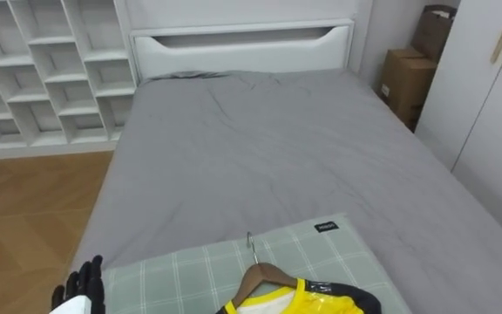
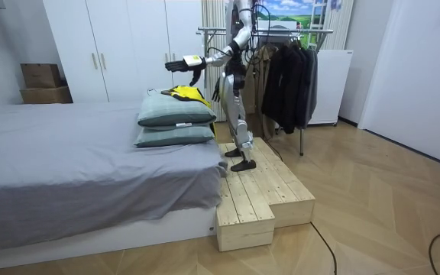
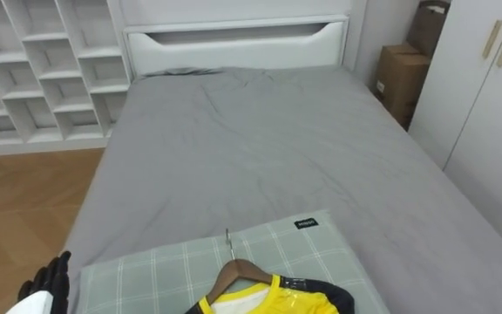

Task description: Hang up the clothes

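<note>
A yellow garment with black trim (image 1: 301, 304) (image 3: 264, 304) lies on a wooden hanger (image 1: 267, 273) whose metal hook points toward the headboard. It rests on the top one of two stacked green checked pillows (image 1: 181, 272) (image 2: 176, 109) at the foot of the bed. My left hand (image 1: 85, 286) (image 3: 46, 281) (image 2: 180, 64) is stretched out to the left of the pillows, above their height, fingers straight and holding nothing. My right hand (image 2: 216, 92) hangs low in front of my hip. I stand on a wooden platform (image 2: 262, 191) at the bed's foot, facing the bed.
The grey bed (image 1: 260, 148) runs ahead to a white headboard (image 1: 242, 45). White cube shelves (image 1: 46, 70) stand at the left, cardboard boxes (image 1: 408, 78) and a wardrobe (image 1: 486, 96) at the right. Behind me a clothes rail (image 2: 281, 31) holds dark garments (image 2: 289, 76).
</note>
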Robot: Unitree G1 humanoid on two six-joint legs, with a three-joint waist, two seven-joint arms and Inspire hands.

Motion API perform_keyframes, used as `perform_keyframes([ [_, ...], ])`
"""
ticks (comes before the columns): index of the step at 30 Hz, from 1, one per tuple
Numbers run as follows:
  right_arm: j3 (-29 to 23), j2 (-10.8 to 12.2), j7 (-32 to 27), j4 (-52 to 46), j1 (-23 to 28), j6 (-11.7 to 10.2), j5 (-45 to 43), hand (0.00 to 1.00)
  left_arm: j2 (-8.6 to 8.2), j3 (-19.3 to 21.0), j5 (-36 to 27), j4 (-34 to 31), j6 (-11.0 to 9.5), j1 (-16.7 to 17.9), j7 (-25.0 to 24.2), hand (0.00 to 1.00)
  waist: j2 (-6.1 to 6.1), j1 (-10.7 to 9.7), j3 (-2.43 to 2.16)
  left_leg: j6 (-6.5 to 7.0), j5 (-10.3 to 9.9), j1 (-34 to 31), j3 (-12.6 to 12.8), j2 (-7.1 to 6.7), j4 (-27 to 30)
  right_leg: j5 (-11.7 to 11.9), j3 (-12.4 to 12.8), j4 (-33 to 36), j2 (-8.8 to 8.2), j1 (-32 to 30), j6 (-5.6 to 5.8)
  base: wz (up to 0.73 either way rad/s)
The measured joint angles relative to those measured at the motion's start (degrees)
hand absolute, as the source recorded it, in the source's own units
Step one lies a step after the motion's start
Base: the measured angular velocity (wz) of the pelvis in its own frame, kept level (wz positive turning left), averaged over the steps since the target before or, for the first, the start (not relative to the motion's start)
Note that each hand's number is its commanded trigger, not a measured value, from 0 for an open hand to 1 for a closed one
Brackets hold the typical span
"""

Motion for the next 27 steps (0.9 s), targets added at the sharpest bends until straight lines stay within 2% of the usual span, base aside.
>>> perform_keyframes([
  [1,0.0,-0.2,0.0,0.1,0.1,0.0,0.0,0.0,-0.01,0.0,-0.1,0.0,0.0,0.0,-0.7,0.0,-0.27,0.0,0.18,0.0,0.0,0.0,0.2,0.03,0.0,0.0,0.1,0.0,0.0,-0.1,0.0,-0.06],
  [6,0.0,-0.3,0.2,0.3,0.0,0.4,1.5,0.0,-0.37,0.0,-1.0,0.3,1.1,-0.9,-1.5,0.0,-0.16,-0.9,0.35,-0.01,0.0,-1.8,1.0,0.17,-0.2,0.0,1.2,0.2,0.21,-2.0,0.01,-0.1],
  [7,0.0,-0.3,0.1,0.4,0.0,0.6,2.6,0.0,-0.39,-0.1,-1.0,1.2,1.3,-1.8,-1.5,0.0,0.28,-1.2,0.19,-0.02,0.0,-2.3,1.3,0.22,-0.2,0.0,1.3,0.2,0.25,-2.4,0.0,-0.11],
  [12,0.6,-0.3,-0.7,1.4,-0.1,0.7,5.2,0.0,-0.43,-2.0,-1.0,3.4,1.8,-5.1,-1.5,0.0,0.85,-1.8,-0.08,-0.21,0.2,-4.4,2.2,0.52,0.5,0.2,1.6,1.1,0.42,-5.2,-0.2,-0.09],
  [18,2.2,-0.9,-1.5,1.7,-1.2,1.2,5.3,0.0,-0.33,-3.0,-1.0,4.2,2.5,-10.7,-1.5,0.0,1.33,-2.6,0.13,-0.15,0.3,-7.0,2.9,0.87,1.4,0.4,2.6,2.1,0.53,-8.2,-0.32,-0.08],
  [22,2.9,-0.9,-2.8,2.2,-3.3,1.9,5.3,0.0,-0.24,-3.5,-1.7,5.8,2.7,-15.9,-1.5,0.0,1.27,-3.0,0.25,-0.14,0.3,-10.7,2.8,0.98,3.2,0.8,2.5,2.2,0.59,-10.9,-0.42,0.0],
  [23,4.0,-1.1,-3.1,2.3,-3.8,2.0,5.5,0.0,-0.23,-4.0,-1.8,7.3,2.8,-17.8,-1.5,0.0,1.14,-3.1,0.48,-0.14,0.3,-11.6,2.6,1.07,3.6,1.0,2.4,2.2,0.64,-11.5,-0.48,0.05],
  [27,5.8,-1.1,-3.1,2.3,-5.3,1.8,6.2,0.0,-0.29,-4.7,-2.2,12.6,2.7,-22.0,-1.8,0.0,0.77,-3.4,0.86,-0.15,0.3,-13.0,2.3,1.19,4.2,1.0,1.9,2.2,0.63,-12.5,-0.55,0.06],
])
